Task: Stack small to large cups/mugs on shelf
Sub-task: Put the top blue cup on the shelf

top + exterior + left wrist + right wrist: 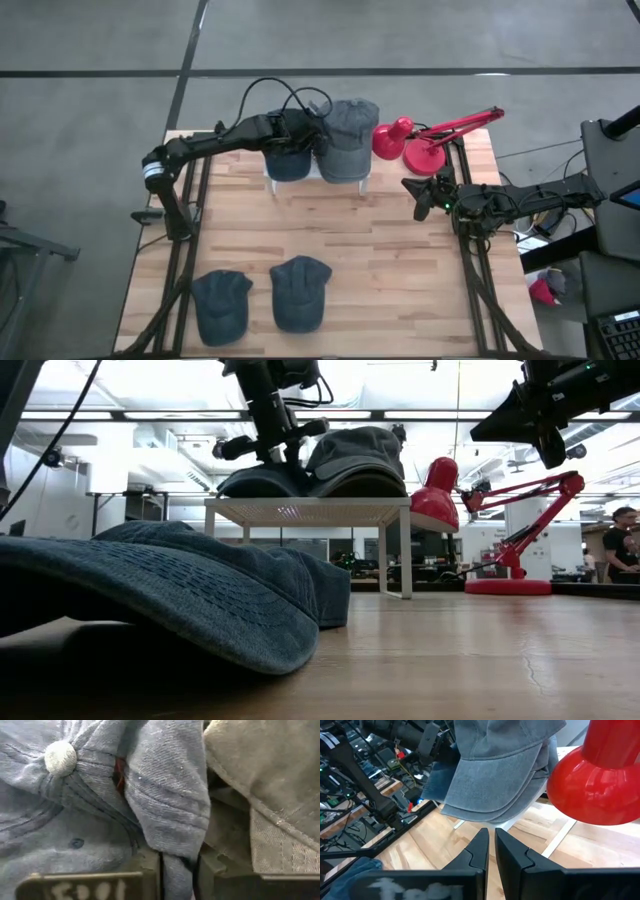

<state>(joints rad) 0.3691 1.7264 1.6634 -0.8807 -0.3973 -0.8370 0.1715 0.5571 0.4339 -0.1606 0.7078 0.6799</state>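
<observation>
We saw the left gripper (pixel 297 140) stretched over the white shelf (pixel 318 180), pinching a fold of the blue denim cap (pixel 287 163) beside the grey caps (pixel 347 137). The right gripper (pixel 421 196) hovered near the red lamp (pixel 425 140), fingers nearly together, empty.

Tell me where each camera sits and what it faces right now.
High: overhead, straight down on table; both arms show.
Low: table height, past a near denim cap to the shelf.
Left wrist: pressed onto a blue cap on the shelf; left gripper pinches its fabric.
Right wrist: faces grey caps and red lamp; right gripper shut.
All show the shelved caps.
</observation>
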